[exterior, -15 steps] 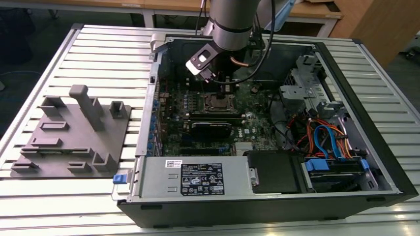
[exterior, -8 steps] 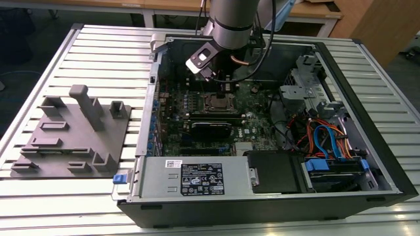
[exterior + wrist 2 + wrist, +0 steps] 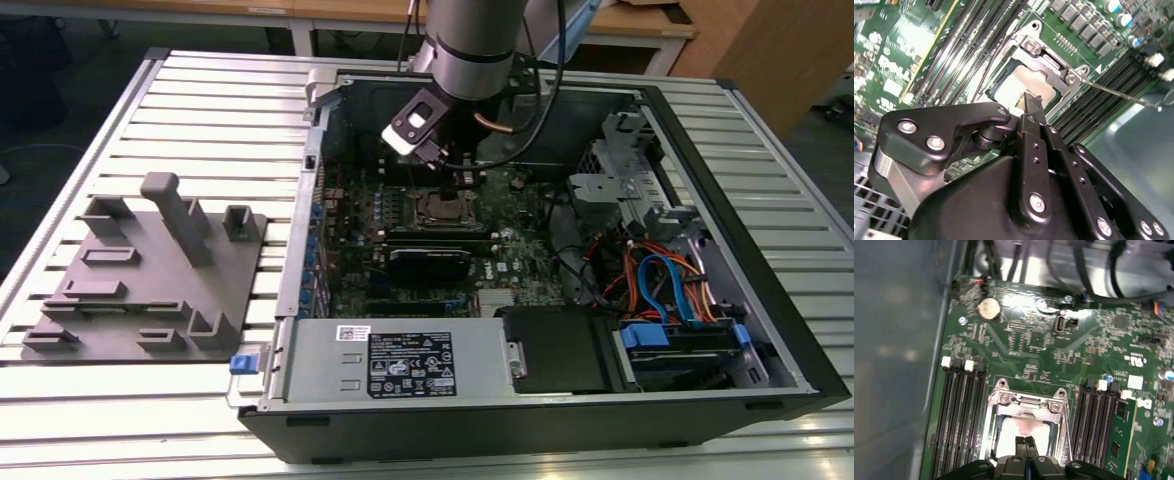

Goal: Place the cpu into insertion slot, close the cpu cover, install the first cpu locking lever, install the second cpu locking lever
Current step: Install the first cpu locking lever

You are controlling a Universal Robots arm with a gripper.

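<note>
The cpu (image 3: 1021, 430), dull flat square, framed by silvery cpu cover (image 3: 1026, 404).

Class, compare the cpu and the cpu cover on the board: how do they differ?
The cpu is a solid, dull plate; the cpu cover is a shinier open frame. The cpu sits inside the window; the cpu cover rings it. Both are squarish and metallic.

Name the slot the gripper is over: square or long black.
The square, silver-rimmed insertion slot holding the cpu; the gripper hangs shut right above it, while the long black slots flank it.
</note>
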